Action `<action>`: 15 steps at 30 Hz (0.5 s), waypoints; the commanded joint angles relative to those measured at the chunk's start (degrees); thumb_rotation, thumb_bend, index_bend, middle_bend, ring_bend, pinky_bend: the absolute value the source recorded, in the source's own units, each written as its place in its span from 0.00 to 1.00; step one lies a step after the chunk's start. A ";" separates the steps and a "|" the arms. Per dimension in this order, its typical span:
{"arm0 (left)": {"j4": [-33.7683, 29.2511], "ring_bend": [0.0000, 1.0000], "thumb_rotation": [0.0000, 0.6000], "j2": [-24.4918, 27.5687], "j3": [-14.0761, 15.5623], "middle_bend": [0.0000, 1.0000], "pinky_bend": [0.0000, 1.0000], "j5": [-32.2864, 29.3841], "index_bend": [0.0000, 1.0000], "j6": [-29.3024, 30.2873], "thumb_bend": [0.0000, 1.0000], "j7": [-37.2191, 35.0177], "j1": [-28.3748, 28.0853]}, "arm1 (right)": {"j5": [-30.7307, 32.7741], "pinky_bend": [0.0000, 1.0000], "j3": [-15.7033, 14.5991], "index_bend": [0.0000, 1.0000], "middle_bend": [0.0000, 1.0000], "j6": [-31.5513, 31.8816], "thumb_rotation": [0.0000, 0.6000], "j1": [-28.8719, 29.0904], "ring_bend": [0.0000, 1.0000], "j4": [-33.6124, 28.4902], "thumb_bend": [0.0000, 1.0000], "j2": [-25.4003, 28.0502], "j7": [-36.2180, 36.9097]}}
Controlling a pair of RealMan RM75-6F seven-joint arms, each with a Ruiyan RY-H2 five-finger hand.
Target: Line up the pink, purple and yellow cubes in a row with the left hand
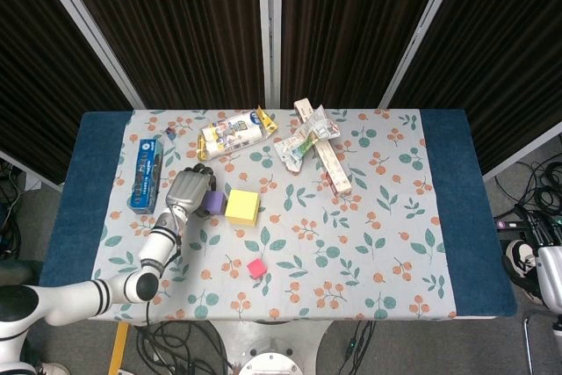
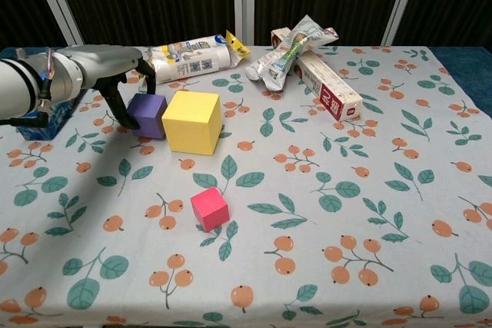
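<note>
**A:** What's on the table right now?

**B:** A cloth printed with leaves and orange berries covers the table (image 2: pixel 369 266). Near its middle sits a large yellow cube (image 2: pixel 192 121). A smaller purple cube (image 2: pixel 148 115) stands on its left side, touching it or very nearly so. A small pink cube (image 2: pixel 210 209) sits alone nearer the robot, well apart from the other two.

**A:** And the robot's hands?

**B:** The left hand (image 2: pixel 115 74) is at the purple cube, its dark fingers (image 2: pixel 118 108) curled down around the cube's near and far sides. It looks like a loose hold; I cannot tell whether it is gripping firmly or merely resting against it. The cube seems to be down on the cloth. The right hand is only partly visible, beyond the table's far right edge.

**A:** So which step is this?

**B:** I'd judge it is placing the purple cube beside the yellow one, the first pair of the row. The pink cube is not yet in line.

**A:** What does the next move need?

**B:** Probably spreading the fingers and lifting clear without nudging either cube, then reaching toward the robot for the pink one. Being small, it calls for a careful pinch. It should go at one end of the row, likely the yellow cube's open right side.

**A:** Anything else around?

**B:** Toward the back lie a blue box (image 1: pixel 145 175), a yellow and white packet (image 2: pixel 192 56), a crumpled wrapper (image 2: pixel 292 53) and a long carton (image 2: pixel 329 86), all away from the cubes.
</note>
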 commanded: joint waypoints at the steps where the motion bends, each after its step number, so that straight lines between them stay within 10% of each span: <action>1: -0.73 0.16 1.00 0.37 -0.37 0.31 0.26 -1.96 0.54 -1.50 0.24 -0.45 -0.59 | 0.07 0.22 0.08 0.06 0.17 -0.13 1.00 0.10 0.13 0.06 0.24 -0.02 0.07; 15: -0.38 0.16 1.00 -0.44 -0.30 0.31 0.26 -5.92 0.54 -2.62 0.23 -0.90 -2.85 | 0.35 0.22 0.01 0.06 0.17 -0.29 1.00 -0.11 0.13 0.58 0.24 -0.14 0.57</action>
